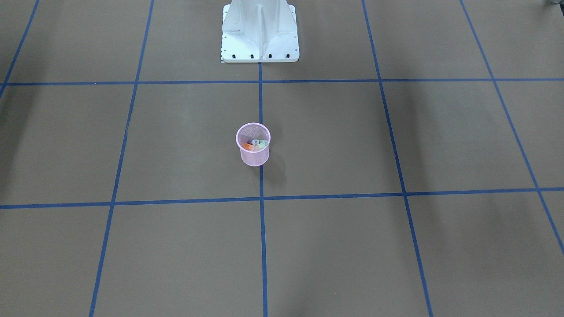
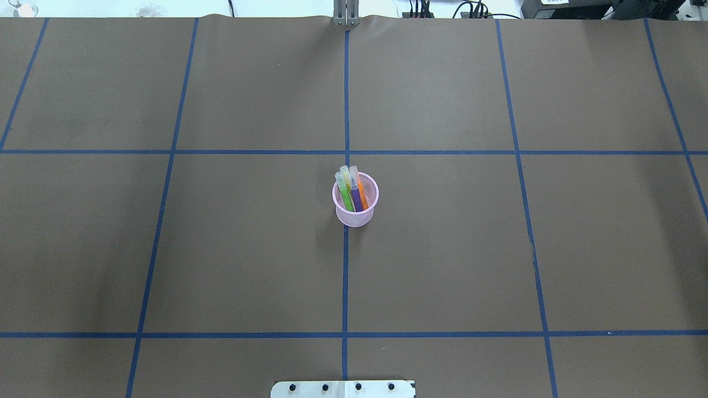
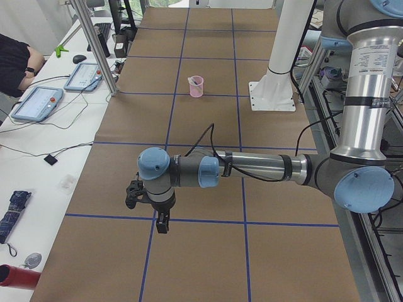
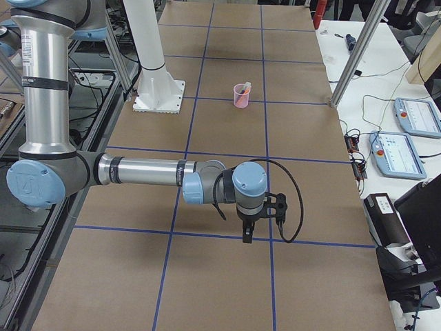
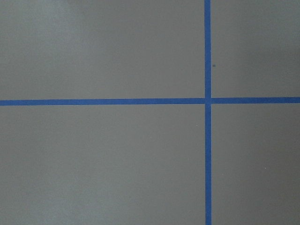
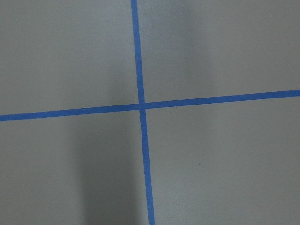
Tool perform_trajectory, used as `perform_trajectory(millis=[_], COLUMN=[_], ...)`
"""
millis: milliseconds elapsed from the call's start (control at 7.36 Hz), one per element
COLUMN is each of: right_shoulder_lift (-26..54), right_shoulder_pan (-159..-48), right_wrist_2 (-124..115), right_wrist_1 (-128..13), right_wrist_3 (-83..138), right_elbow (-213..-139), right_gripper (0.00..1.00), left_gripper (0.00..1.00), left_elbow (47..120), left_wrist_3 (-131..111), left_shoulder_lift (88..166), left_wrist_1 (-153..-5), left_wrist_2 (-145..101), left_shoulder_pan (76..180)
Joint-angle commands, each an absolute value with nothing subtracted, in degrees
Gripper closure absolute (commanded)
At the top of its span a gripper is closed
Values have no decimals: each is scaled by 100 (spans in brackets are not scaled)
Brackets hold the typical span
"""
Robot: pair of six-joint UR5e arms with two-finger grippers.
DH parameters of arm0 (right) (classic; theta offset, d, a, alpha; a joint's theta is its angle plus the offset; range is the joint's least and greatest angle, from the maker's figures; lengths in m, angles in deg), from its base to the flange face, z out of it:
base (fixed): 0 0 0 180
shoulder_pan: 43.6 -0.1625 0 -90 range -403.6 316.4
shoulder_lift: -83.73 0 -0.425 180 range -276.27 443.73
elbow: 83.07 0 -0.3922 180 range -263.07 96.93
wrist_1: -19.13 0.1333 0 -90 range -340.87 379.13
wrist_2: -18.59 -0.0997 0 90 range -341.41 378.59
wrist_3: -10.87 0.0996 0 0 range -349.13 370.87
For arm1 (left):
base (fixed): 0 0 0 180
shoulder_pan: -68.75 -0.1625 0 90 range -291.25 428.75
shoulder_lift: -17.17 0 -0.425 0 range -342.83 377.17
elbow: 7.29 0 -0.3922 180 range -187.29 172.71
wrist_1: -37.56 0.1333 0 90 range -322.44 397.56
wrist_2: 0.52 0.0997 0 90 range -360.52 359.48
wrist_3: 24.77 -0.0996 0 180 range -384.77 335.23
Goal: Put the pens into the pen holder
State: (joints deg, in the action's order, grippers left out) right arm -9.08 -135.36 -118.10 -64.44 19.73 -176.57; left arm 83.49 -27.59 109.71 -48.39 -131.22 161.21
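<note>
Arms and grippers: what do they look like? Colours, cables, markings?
Both alike: left arm and right arm have silver tubes, grey joints, light-blue round caps. The left gripper and right gripper are black, slim-fingered. A black cable loops to each wrist. Printed label on the left arm's upper tube, unreadable.

Shows right arm (image 4: pixel 145 171) stretched over brown table (image 4: pixel 220 289), right gripper (image 4: pixel 247 238) pointing down; well beyond, pink pen holder (image 4: pixel 240 98) upright with pens (image 4: pixel 246 87) inside.

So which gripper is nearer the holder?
Neither clearly. The left gripper hangs far toward the table's left end, the right gripper likewise toward its right; the holder stands midway.
</note>
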Motion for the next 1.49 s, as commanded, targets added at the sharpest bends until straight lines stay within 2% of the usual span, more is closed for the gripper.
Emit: perform_trajectory(millis=[0,1358], right_shoulder_lift=[-812,-855], right_shoulder_pan=[-13527,-13492], right_wrist_2=[-11948,-12063], right_wrist_1=[-6481,-6446], right_wrist_3=[2106,2177], right_elbow=[-17764,-17685], right_gripper=[0,0], left_gripper=[0,0], left_elbow=[8359,8351], left_wrist_3=[-2732,-2723], left_shoulder_lift=[10980,10963], left_wrist_1=[-4839,-4839], left_wrist_2=[-13122,-13130], left_shoulder_pan=[16112,16077])
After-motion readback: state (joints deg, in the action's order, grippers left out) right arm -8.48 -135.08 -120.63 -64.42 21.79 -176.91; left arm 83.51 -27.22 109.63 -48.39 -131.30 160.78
